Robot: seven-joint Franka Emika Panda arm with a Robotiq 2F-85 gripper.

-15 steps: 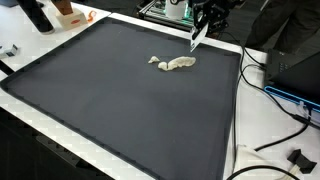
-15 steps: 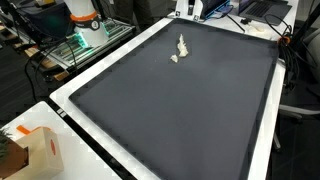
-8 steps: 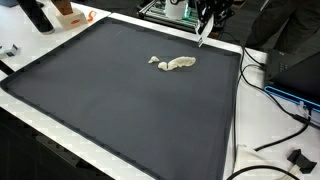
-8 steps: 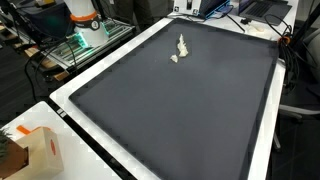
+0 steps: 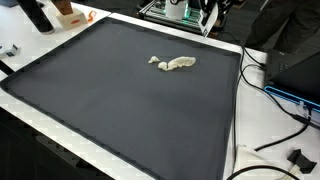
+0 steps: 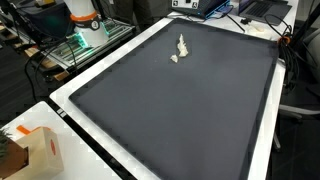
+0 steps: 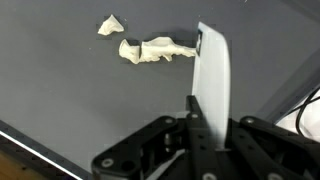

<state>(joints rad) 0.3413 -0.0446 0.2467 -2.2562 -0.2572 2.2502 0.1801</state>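
A crumpled cream scrap (image 5: 177,63) with a smaller bit beside it lies on the dark mat (image 5: 110,90), near the mat's far edge; the scrap (image 6: 181,47) shows in both exterior views. In the wrist view the same scrap (image 7: 155,50) lies above and left of my gripper (image 7: 205,112). The gripper is shut on a flat white strip (image 7: 214,70), which sticks out past the fingers over the mat. In an exterior view the gripper (image 5: 209,12) hangs high at the top edge, beyond the scrap and apart from it.
A white border frames the mat. Cables (image 5: 272,148) and a dark box (image 5: 296,70) lie off one side. A cardboard box (image 6: 36,150) sits at a near corner. An orange-and-white object (image 6: 84,16) and a wire rack (image 6: 72,45) stand beyond another side.
The gripper, still holding the white strip, has risen and drawn back from the scrap toward the mat's far edge. The scrap has not moved.
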